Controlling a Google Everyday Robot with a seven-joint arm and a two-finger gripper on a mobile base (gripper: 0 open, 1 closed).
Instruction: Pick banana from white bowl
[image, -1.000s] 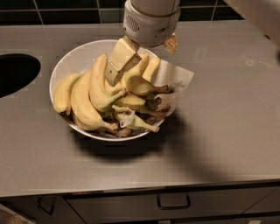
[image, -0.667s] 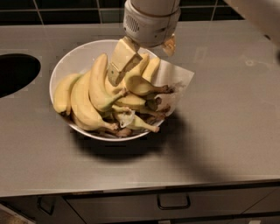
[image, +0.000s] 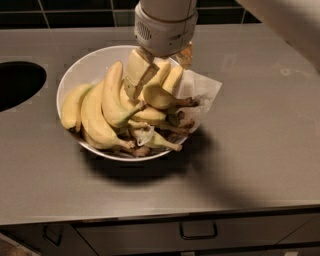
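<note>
The white bowl (image: 75, 75) sits on the grey counter, heaped with several yellow bananas. My gripper (image: 160, 80) reaches down into the right half of the heap. Its pale left finger (image: 136, 75) presses against one side of a short yellow banana (image: 159, 92), and the amber right finger (image: 185, 54) shows behind the other side. The banana's dark stem end points right. A second banana (image: 172, 77) stands beside it between the fingers. The gripper is open over the banana, which still rests on the heap.
A white paper sheet (image: 202, 92) hangs over the bowl's right rim. A dark round hole (image: 17, 82) is cut in the counter at the left. The robot arm (image: 290, 25) crosses the upper right. Drawers with a handle (image: 198, 231) run below the counter's front edge.
</note>
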